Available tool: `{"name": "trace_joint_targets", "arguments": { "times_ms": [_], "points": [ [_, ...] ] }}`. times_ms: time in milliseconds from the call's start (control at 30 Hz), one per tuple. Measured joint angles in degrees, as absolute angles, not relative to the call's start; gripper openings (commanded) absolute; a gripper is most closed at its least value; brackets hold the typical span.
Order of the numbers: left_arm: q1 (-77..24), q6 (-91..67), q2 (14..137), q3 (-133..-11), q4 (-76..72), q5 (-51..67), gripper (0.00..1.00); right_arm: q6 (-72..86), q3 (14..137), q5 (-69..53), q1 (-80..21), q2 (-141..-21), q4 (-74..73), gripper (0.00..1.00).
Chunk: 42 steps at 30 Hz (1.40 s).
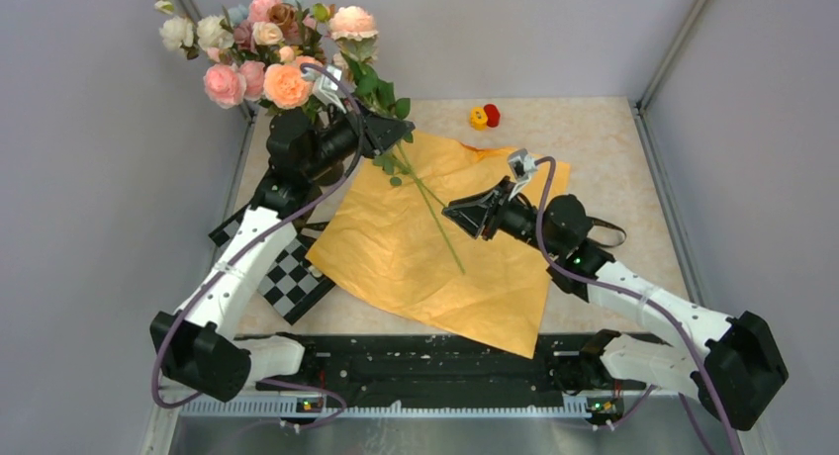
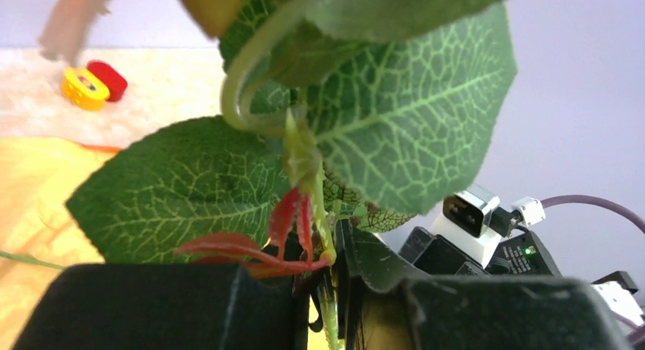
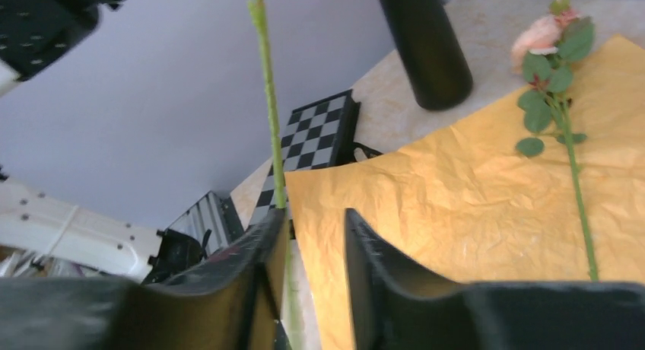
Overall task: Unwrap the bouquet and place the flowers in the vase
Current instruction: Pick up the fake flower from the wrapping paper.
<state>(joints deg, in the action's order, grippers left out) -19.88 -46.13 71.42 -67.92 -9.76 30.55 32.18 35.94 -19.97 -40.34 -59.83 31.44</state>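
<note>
Stem (image 1: 431, 213) slanting over orange paper (image 1: 396, 262), checkerboard (image 1: 292, 287) beside it, yellow-red pieces (image 1: 484, 116) beyond

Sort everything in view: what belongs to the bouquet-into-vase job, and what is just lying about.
Job: orange wrapping paper; black vase; pink and peach flower bunch; thin green stem; pink rose lying on the paper.
Lying about: checkerboard; small yellow and red pieces.
</note>
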Motion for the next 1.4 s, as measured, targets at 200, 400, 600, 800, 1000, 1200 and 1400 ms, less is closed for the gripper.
{"name": "trace_joint_targets", "arguments": {
  "times_ms": [200, 400, 600, 800, 1000, 1200, 1400],
  "points": [
    [-18.65, -30.28, 71.42, -78.08, 4.97, 33.69, 0.0, 30.87, 38.85, -11.49, -40.27, -59.7, 22.44, 0.71],
    [-12.43, -17.72, 66.24, -80.36, 12.23, 33.52, 0.0, 30.26, 39.11, -5.15, -39.44, -59.18, 16.43, 0.79],
    [3.66, -12.88, 62.22, -80.38, 13.45, 36.86, 0.0, 30.11, 38.87, 0.73, -35.31, -58.33, 11.81, 0.82],
    [10.87, -9.82, 61.43, -79.66, 13.58, 38.33, 0.0, 30.3, 36.6, 0.23, -25.58, -56.71, 10.5, 0.83],
    [15.27, -8.32, 58.98, -77.84, 11.81, 32.97, 0.0, 30.0, 35.11, -1.08, -18.9, -55.07, 9.34, 0.84],
    [15.77, -9.45, 56.66, -70.65, 1.5, 25.23, 0.0, 29.52, 33.76, -1.56, -15.92, -51.86, 8.75, 0.84],
    [15.81, -11.94, 57.17, -66.22, -8.51, 21.02, 0.0, 28.08, 33.23, 0.23, -15.55, -50.22, 7.75, 0.83]
  ]
}}
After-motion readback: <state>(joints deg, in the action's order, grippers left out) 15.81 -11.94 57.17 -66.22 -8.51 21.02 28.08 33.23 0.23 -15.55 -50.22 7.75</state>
